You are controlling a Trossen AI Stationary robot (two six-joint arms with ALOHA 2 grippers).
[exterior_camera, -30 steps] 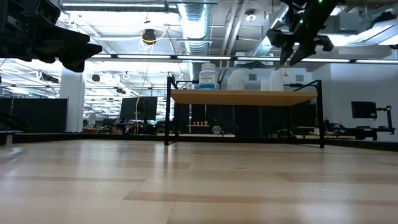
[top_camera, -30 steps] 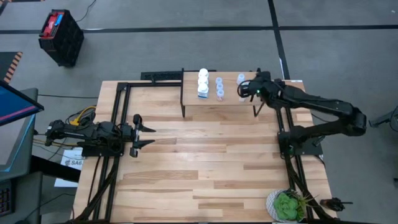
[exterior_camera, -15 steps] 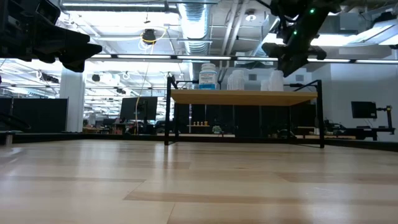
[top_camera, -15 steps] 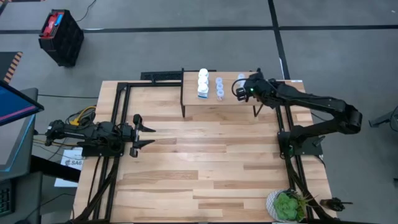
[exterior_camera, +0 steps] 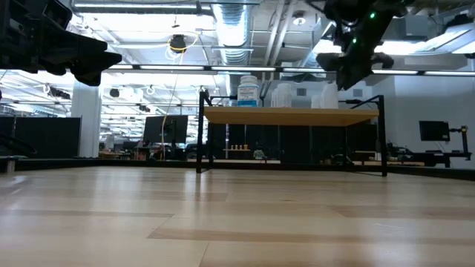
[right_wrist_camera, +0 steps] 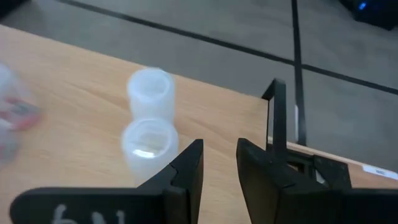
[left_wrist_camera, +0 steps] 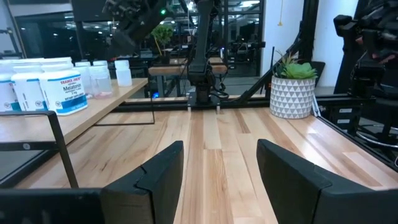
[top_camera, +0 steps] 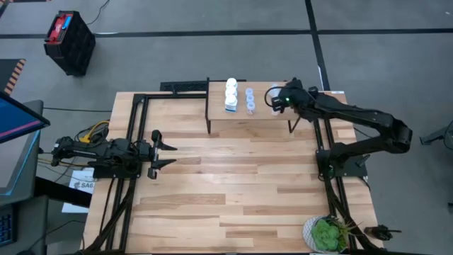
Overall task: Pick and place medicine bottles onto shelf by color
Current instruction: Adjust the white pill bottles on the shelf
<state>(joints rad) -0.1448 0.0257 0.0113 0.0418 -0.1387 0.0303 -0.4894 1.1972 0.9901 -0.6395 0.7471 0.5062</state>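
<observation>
The shelf (top_camera: 248, 117) stands at the table's far edge on black legs. On it stand white bottles (top_camera: 231, 93), pale blue bottles (top_camera: 249, 99) and, at its right end, three translucent bottles (right_wrist_camera: 149, 90) (right_wrist_camera: 147, 144) upright on their bases. My right gripper (right_wrist_camera: 219, 155) hovers over the shelf's right end, just right of those three bottles. Its fingers are a narrow gap apart and hold nothing. It shows above the shelf (exterior_camera: 289, 116) in the low view (exterior_camera: 350, 65). My left gripper (top_camera: 170, 153) waits open and empty at the table's left side.
A potted plant (top_camera: 325, 234) stands at the table's near right corner. Black frame rails (top_camera: 134, 113) run along the table's left and right sides. A black crate (top_camera: 69, 42) sits on the floor beyond the table. Bare wooden tabletop (top_camera: 233, 177) lies between the arms.
My right gripper has shifted a little toward the table's left over the shelf's right end and dipped lower. The bottles have stayed in place.
</observation>
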